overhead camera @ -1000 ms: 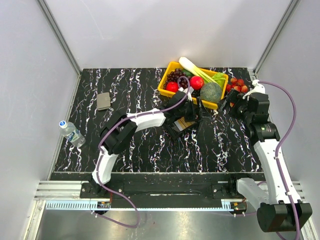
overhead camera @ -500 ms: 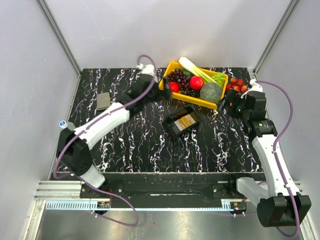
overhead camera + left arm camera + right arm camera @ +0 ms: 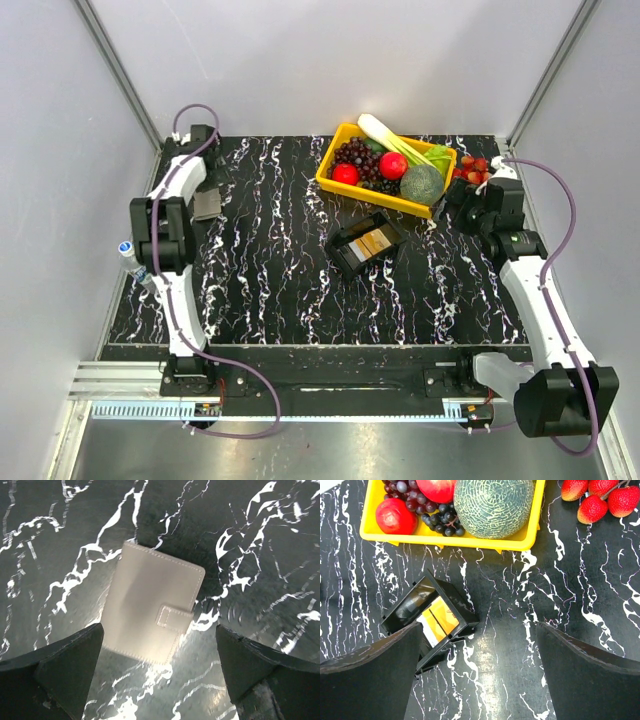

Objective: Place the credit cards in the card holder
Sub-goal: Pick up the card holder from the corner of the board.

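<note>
Card holder [image 3: 152, 610], a stitched grey rectangle with a strap tab, lies on the marbled black counter [image 3: 250, 530]; left pincer [image 3: 159, 635] and right pincer [image 3: 479, 630] gape wide.

At the bench's [image 3: 280, 290] 9 o'clock, the left arm [image 3: 160, 230] hides part of the card holder [image 3: 211, 206] and water bottle [image 3: 127, 250]. The right wrist view's 12 o'clock edge crops the yellow basket [image 3: 470, 541].
</note>
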`<action>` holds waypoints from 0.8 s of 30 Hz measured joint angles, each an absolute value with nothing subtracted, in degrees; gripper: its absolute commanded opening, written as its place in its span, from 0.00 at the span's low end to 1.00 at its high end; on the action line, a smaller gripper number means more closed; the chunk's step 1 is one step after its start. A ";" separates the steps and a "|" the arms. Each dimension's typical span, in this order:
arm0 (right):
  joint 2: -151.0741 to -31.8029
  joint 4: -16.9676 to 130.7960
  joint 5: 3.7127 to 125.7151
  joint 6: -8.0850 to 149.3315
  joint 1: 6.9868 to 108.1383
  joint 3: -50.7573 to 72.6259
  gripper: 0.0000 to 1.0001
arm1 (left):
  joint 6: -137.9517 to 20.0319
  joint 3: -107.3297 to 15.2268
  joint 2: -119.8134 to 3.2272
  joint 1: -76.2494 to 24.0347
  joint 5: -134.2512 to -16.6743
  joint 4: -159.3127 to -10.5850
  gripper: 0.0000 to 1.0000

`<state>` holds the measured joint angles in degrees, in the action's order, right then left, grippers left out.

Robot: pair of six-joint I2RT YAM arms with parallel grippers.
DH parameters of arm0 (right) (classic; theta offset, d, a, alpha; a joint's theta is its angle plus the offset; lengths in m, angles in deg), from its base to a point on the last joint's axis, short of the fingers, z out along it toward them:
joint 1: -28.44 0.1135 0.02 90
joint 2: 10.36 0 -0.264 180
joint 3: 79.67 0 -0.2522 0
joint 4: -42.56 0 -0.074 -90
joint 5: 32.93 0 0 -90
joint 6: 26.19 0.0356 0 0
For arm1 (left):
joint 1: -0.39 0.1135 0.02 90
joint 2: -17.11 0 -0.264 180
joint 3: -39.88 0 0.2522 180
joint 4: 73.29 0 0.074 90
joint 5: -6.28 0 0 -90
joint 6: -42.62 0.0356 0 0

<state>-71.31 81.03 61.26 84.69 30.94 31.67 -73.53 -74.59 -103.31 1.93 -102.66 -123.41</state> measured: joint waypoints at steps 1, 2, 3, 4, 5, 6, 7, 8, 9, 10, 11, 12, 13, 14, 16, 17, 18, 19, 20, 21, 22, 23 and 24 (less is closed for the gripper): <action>-71.87 81.03 61.26 84.54 30.94 31.63 1.00 | -73.01 -77.28 -106.39 1.65 -103.06 -124.79 0.99; -72.42 81.03 61.26 84.37 30.94 31.54 0.99 | -72.70 -78.83 -108.27 1.36 -103.47 -125.58 0.99; -72.97 81.03 61.26 84.15 30.94 31.41 0.99 | -72.42 -80.38 -110.11 1.23 -103.71 -126.60 0.99; -73.58 81.09 61.26 83.95 30.94 31.13 0.99 | -72.20 -81.69 -111.64 1.10 -103.71 -127.80 0.99; -74.32 81.07 61.28 83.71 30.94 30.65 0.99 | -72.00 -82.37 -112.53 1.04 -103.71 -128.50 0.99; -75.04 81.05 61.26 83.49 30.94 30.06 1.00 | -71.81 -82.74 -113.08 1.10 -103.69 -129.16 0.99; -75.85 81.05 61.30 83.27 30.94 29.29 0.99 | -71.72 -82.94 -113.34 1.34 -103.73 -130.03 0.99; -76.75 81.07 61.43 83.03 30.94 28.33 0.99 | -71.61 -82.98 -113.38 1.58 -103.82 -130.62 0.99; -77.51 81.07 61.63 82.84 30.94 27.48 0.99 | -71.54 -82.98 -113.38 1.98 -104.00 -131.32 0.99; -78.52 81.07 61.91 82.62 30.94 26.25 0.99 | -71.54 -82.98 -113.38 2.11 -104.06 -131.50 0.99; -79.55 81.05 62.33 82.40 30.94 25.05 1.00 | -71.35 -82.98 -113.38 2.61 -104.08 -131.89 0.99; -80.44 81.03 62.68 82.16 30.94 23.94 1.00 | -71.19 -82.98 -113.41 2.79 -104.11 -132.22 0.99; -81.23 80.96 62.88 81.98 30.94 23.04 0.99 | -71.06 -82.98 -113.43 3.00 -104.08 -132.55 0.98; -82.21 81.03 63.23 81.87 30.94 21.97 0.99 | -70.89 -82.98 -113.47 3.18 -104.11 -132.74 0.97; -84.05 81.01 64.10 81.65 30.94 20.27 0.99 | -70.45 -82.96 -113.60 3.29 -104.17 -133.29 0.97; -84.68 81.01 64.30 81.59 30.94 19.74 0.99 | -70.06 -82.94 -113.73 3.29 -104.26 -133.62 0.96; -85.49 81.01 64.67 81.57 30.94 19.15 0.99 | -69.66 -82.92 -113.97 3.29 -104.39 -133.86 0.96; -86.12 81.03 65.04 81.55 30.94 18.74 1.00 | -69.34 -82.92 -114.28 3.29 -104.41 -134.01 0.95; -86.74 81.03 65.43 81.55 30.94 18.41 0.99 | -68.85 -82.92 -114.72 3.27 -104.39 -134.19 0.92; -87.28 81.03 65.80 81.52 30.94 18.17 1.00 | -68.26 -83.07 -114.80 3.18 -104.63 -134.14 0.92; -87.76 81.07 66.09 81.52 30.94 17.97 0.99 | -67.87 -83.18 -114.94 3.11 -104.65 -134.23 0.90; -88.20 81.07 66.35 81.52 30.94 17.73 0.99 | -67.48 -83.35 -115.02 3.07 -104.72 -134.23 0.82; -88.70 81.05 66.72 81.55 30.94 17.47 1.00 | -67.24 -83.37 -115.04 3.03 -104.72 -134.19 0.75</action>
<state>-88.70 81.05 66.72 81.55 30.94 17.47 -67.24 -83.37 -115.04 3.03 -104.72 -134.19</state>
